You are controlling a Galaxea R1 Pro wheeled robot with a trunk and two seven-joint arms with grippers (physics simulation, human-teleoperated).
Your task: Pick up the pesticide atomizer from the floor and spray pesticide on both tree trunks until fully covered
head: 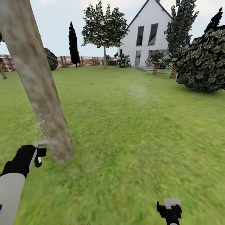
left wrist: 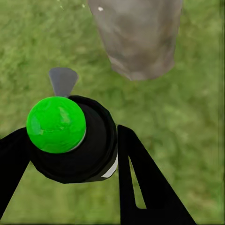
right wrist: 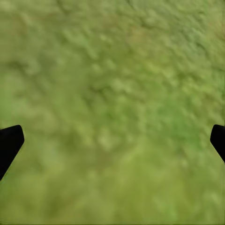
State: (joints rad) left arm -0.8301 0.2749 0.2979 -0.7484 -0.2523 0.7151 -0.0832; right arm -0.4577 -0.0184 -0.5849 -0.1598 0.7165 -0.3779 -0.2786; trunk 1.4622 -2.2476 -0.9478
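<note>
Green lawn (head: 131, 131) surrounds us; our left tool (left wrist: 70, 159) clamps the dark green-topped atomizer (left wrist: 70, 138) beside the pale mottled trunk (head: 37, 90), barely speckled; right tool (right wrist: 112, 140) gapes empty.

trunk (head: 37, 87) mottled grey-brown, white specks | atomizer (left wrist: 70, 140) black, green top | grass (head: 140, 140) green
</note>
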